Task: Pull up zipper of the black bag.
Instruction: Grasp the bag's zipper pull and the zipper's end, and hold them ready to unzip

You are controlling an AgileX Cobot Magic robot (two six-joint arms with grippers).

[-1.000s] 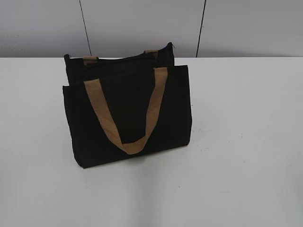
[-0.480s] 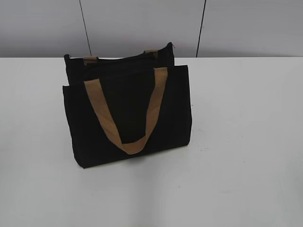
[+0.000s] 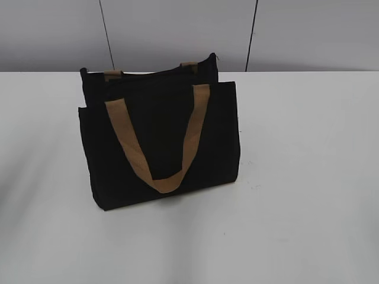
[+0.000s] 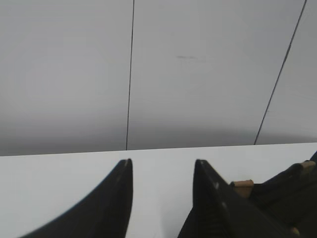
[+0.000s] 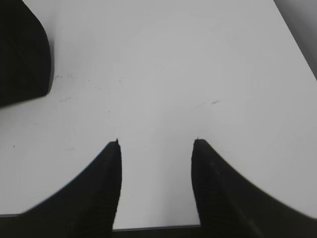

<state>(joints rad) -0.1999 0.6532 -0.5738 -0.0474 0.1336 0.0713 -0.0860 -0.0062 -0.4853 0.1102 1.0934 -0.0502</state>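
left gripper [image 4: 162,171] fingers spread apart with nothing between them, hovering over the white table [image 4: 64,173], grey panelled wall [image 4: 198,74] with dark seams behind, corner of the black bag [image 4: 290,191] with a tan strap end [image 4: 242,184] just right of the right finger

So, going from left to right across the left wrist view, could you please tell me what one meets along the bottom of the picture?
Left black jaw finger → strip of bare white table between the open jaws → right black jaw finger → tan webbing strap end → rectangular black fabric bag at the right edge.
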